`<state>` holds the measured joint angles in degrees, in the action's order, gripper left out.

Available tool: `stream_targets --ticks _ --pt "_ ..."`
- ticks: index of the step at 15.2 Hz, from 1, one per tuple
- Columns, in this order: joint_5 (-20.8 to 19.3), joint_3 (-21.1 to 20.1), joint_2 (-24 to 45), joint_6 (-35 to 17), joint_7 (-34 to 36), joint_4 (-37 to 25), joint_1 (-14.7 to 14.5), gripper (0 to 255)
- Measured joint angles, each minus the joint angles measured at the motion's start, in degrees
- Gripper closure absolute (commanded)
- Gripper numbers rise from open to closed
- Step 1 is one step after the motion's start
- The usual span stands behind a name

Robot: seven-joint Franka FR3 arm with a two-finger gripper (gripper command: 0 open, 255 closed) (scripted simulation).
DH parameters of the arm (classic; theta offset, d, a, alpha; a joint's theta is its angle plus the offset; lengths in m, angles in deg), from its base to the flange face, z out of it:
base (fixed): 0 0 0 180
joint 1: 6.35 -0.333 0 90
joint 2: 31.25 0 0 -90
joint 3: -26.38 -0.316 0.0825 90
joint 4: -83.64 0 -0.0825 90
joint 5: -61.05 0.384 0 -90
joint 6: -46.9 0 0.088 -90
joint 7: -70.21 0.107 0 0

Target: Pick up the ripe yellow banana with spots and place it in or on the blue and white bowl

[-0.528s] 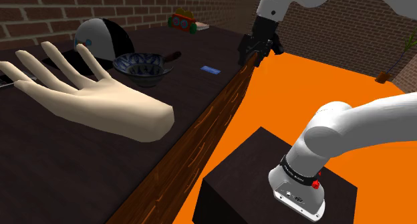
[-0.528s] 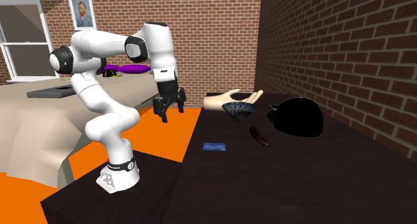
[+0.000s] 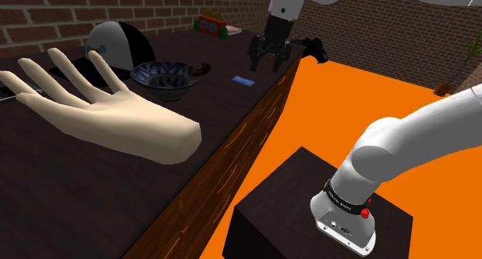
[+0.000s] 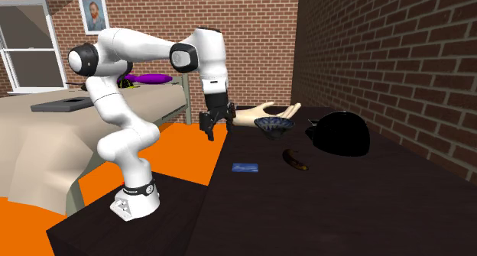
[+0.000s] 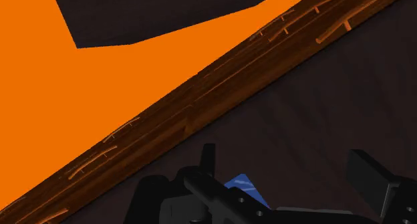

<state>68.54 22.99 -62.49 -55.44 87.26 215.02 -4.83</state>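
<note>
White arm (image 3: 402, 141) is reaching to the shoulder view's upper middle, over the table (image 3: 247, 134) edge. Gripper (image 3: 267, 63) is hanging wide apart, empty.

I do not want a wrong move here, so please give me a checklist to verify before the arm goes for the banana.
1. Gripper open and empty: ok.
2. Gripper above the dark brown banana: not ok, it hangs near the table edge, by the blue card.
3. Banana lying free, apart from the blue patterned bowl: ok.
4. Bowl empty: ok.
5. Clearance between bowl and mannequin hand: cannot tell.
</note>
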Motion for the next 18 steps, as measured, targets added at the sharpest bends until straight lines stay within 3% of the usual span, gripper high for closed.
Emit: stream_targets --ticks 7,18 --pt "-2.6 -5.2 16.1 -3.2 11.3 -13.2 0.9 0" --pt "-12.1 -8.1 43.8 1.1 28.0 -43.7 -0.7 0"
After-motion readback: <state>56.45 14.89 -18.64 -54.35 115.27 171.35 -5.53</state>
